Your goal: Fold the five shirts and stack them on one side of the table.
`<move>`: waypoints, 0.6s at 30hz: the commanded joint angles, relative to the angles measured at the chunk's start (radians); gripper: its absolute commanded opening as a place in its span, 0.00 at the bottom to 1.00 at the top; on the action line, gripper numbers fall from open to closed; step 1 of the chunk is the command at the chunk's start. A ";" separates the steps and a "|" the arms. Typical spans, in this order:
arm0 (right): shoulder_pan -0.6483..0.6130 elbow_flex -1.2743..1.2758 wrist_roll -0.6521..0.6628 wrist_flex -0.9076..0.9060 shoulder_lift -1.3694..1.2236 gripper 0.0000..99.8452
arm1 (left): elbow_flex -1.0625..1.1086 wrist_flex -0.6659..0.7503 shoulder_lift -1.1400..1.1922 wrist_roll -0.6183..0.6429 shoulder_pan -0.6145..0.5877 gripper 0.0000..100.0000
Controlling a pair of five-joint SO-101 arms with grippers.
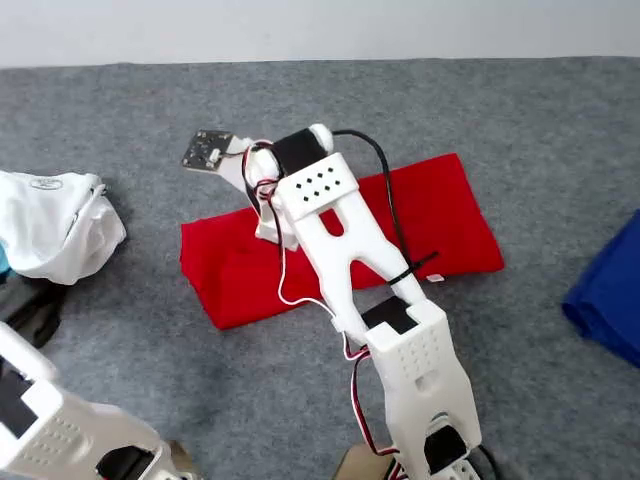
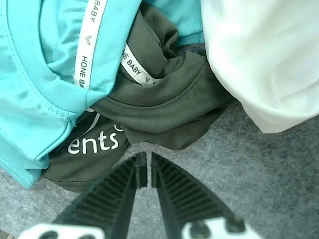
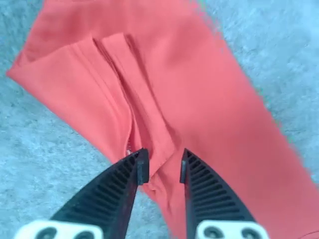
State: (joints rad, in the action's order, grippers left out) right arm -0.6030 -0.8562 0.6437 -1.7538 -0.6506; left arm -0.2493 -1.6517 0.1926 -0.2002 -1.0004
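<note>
A red shirt [image 1: 440, 215], folded into a long strip, lies across the middle of the grey mat. My right gripper [image 1: 268, 228] is above its left part. In the right wrist view this gripper [image 3: 162, 167] is open, its tips above a raised pleat at the red shirt's [image 3: 199, 89] edge. My left gripper [image 2: 144, 172] is shut with nothing in it, well above the mat beside a dark olive shirt [image 2: 164, 109]. A teal shirt [image 2: 40, 64] and a white shirt [image 2: 264, 55] lie bunched against the olive one.
The white shirt [image 1: 50, 225] sits crumpled at the table's left edge, with the dark shirt [image 1: 30, 305] below it. A blue shirt [image 1: 610, 290] lies at the right edge. The left arm's body [image 1: 50, 430] fills the near left corner. Bare mat [image 1: 520, 110] stretches behind the red shirt.
</note>
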 commanded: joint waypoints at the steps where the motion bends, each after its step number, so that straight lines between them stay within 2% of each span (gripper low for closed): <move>1: -0.008 0.021 -0.014 -0.042 0.070 0.11 | -0.004 -0.002 -0.005 -0.034 0.006 0.03; 11: -0.002 0.175 -0.058 -0.030 0.064 0.11 | -0.004 -0.002 -0.005 -0.041 0.006 0.03; 18: 0.084 0.282 -0.063 0.111 0.010 0.11 | -0.004 -0.006 -0.005 -0.041 0.006 0.03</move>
State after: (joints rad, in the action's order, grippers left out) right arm -0.5662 -0.5708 0.5838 -1.6955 -0.6521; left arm -0.2493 -1.6517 0.1926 -0.2294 -1.0004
